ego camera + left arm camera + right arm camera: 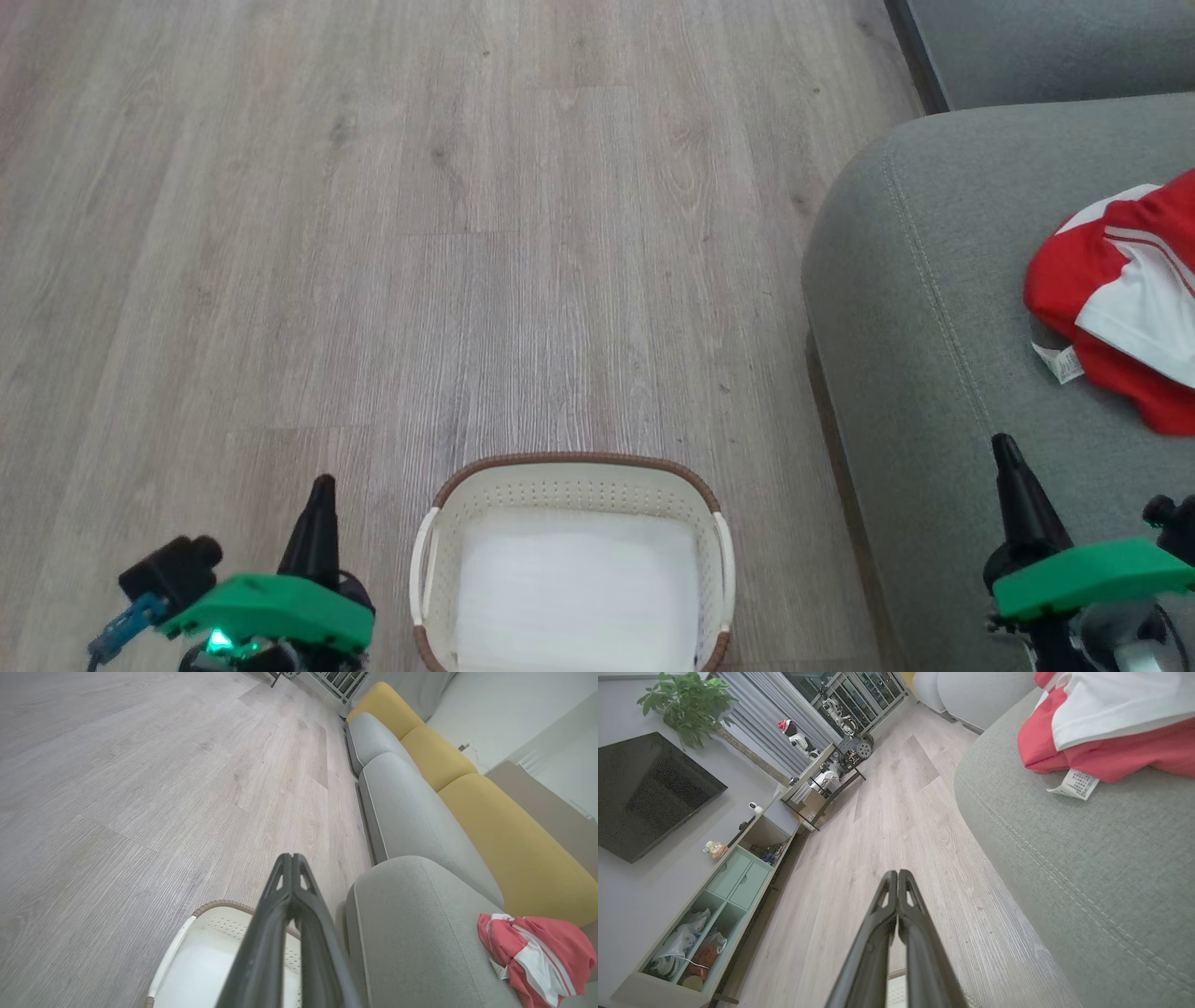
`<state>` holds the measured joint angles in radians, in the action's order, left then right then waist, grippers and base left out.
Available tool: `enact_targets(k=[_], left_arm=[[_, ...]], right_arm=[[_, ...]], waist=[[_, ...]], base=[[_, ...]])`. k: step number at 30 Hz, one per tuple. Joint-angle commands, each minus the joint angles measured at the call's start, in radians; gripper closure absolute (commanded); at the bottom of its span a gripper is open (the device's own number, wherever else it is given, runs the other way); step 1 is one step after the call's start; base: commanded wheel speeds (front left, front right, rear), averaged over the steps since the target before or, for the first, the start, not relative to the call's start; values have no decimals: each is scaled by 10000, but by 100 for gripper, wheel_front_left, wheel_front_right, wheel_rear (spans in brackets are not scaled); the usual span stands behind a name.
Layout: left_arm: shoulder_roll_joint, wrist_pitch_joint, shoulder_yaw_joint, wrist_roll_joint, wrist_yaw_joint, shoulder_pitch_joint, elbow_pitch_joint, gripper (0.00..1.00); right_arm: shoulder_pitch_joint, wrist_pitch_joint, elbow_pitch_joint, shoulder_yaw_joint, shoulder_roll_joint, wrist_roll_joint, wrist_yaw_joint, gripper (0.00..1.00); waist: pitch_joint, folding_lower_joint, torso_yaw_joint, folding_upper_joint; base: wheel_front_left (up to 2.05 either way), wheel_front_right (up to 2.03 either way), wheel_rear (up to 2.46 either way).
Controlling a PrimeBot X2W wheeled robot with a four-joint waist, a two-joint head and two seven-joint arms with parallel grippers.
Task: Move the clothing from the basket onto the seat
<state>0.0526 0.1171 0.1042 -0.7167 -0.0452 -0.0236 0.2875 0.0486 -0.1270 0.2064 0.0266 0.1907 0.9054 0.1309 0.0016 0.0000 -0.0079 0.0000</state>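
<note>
Clothing (1120,299) first: red-and-white bundle crumpled on the seat (934,355), well apart from the basket (569,460); task judged as good as done.

Far left of the head view: left gripper (320,490), hovering above the wood floor (373,233) just beside the basket, fingers pressed together to the tips, holding nothing.

Middle: basket upright on the floor, white bottom bare as far as visible. Near end cut off by the frame, possibly hiding a small piece; impossible to tell.

Right: seat with its rounded corner toward the basket, clothing heaped well back from that corner, white tag (1060,362) splayed flat on the cushion beside the bundle.

Far right: right gripper (1006,457) raised close by the seat's near edge, near the bundle but apart from it, fingers likewise closed tip to tip, empty.

Possible trouble from here:
- Thin jersey snagged on the right fingertips during any sweep across the cushion, then dragged toward the edge or onto the floor.
- A knock to the light basket from the left arm swinging inward, enough to tip or slide it.
- A premature stop, given the basket's hidden near end.
</note>
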Motion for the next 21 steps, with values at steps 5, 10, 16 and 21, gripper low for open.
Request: enact_targets(k=[5,10,16,21], left_arm=[[39,-194,-421,-864,-166,604,-364,100],[39,-337,-538,-1433,-214,654,-368,100],[39,-508,-679,-2113,-272,713,-373,100],[38,-652,-798,-2682,-320,762,-378,100]], right_arm=[[-581,220,-211,-154,-70,714,0,100],[-649,365,-170,-231,-156,1165,0,100],[-730,539,-121,-325,-260,1703,0,100],[-798,685,-79,-404,-347,2153,0,100]], waist=[[1,0,7,0],[2,0,12,0],[3,0,18,0],[4,0,23,0]], base=[[0,0,0],[0,0,0],[0,0,0],[0,0,0]])
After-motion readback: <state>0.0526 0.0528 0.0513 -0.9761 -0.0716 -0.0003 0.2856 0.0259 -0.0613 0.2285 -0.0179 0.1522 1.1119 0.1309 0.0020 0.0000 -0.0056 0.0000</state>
